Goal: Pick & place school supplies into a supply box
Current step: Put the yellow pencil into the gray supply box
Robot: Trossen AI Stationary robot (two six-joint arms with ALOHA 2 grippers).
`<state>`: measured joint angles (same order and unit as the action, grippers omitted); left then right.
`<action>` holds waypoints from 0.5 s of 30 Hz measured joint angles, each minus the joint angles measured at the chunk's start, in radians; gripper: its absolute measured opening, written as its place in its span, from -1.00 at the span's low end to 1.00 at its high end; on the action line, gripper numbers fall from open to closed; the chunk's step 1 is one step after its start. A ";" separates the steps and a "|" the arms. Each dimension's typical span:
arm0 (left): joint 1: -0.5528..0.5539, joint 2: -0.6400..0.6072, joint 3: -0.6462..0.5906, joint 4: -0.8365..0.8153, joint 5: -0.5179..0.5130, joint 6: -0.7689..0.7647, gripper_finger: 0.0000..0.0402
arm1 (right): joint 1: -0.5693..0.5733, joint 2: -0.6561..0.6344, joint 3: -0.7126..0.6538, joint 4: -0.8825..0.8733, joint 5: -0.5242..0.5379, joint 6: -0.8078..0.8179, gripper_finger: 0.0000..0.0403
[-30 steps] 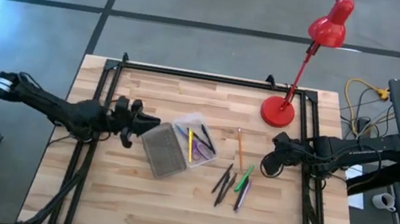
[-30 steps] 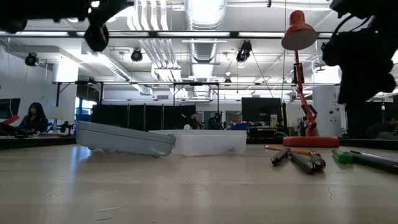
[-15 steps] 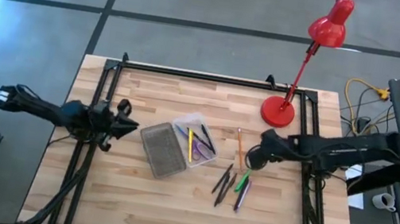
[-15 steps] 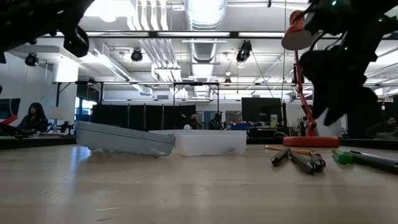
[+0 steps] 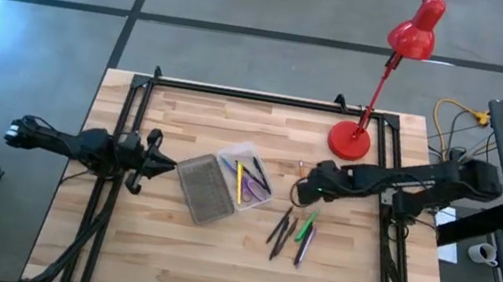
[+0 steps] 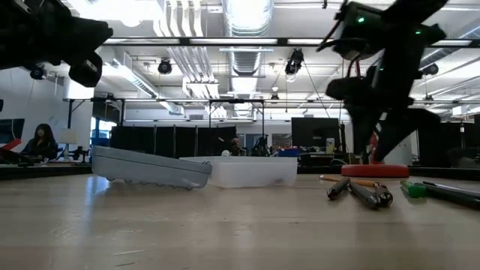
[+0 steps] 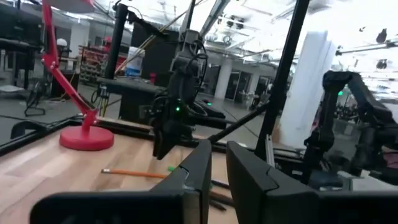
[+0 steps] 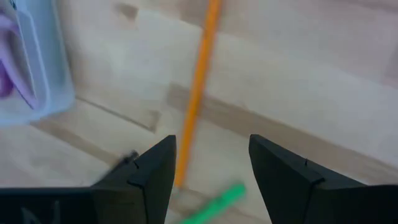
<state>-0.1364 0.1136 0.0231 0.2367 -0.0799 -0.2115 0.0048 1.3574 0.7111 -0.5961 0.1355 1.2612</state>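
Note:
The supply box [image 5: 224, 185] lies open mid-table: its clear half [image 5: 248, 176] holds several pens, and its ribbed grey lid [image 6: 150, 169] lies flat beside it. An orange pencil [image 5: 302, 177] and several loose pens [image 5: 288, 230], green and dark, lie on the wood to its right. My right gripper [image 5: 303, 186] hovers open just over the orange pencil [image 8: 199, 81]. In its wrist view its fingers [image 8: 155, 171] stand either side of the pencil's end, near a green pen [image 8: 214, 200]. My left gripper [image 5: 150, 157] waits at the table's left edge, its fingers a narrow gap apart [image 7: 217, 162]. Purple-handled scissors show in the clear half.
A red desk lamp stands on its round base [image 5: 349, 139] at the far right of the table, close behind my right arm. Black frame rails [image 5: 120, 140] run along the table's left, right and far sides. Bare wood lies along the near edge [image 5: 230, 279].
My right gripper has swung from the table's right edge toward the box and come down over the orange pencil and loose pens. My left gripper has drawn back from beside the box lid toward the table's left edge. The box and pens have not moved.

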 joint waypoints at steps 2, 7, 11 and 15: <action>0.000 -0.005 0.001 -0.015 0.000 0.009 -0.83 | -0.018 0.056 0.037 -0.006 0.000 -0.012 -0.04; 0.000 0.017 0.001 -0.025 0.000 0.010 -0.83 | -0.073 0.175 0.112 -0.037 -0.002 -0.016 -0.04; 0.000 0.047 0.001 -0.030 -0.001 0.010 -0.83 | -0.096 0.239 0.167 -0.072 -0.013 -0.075 -0.04; 0.000 0.081 0.001 -0.029 -0.001 0.011 -0.83 | -0.114 0.297 0.218 -0.083 -0.027 -0.144 -0.04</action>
<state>-0.1364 0.1946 0.0238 0.2079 -0.0807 -0.2005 -0.1094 1.6546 0.9295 -0.6787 0.1081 1.1167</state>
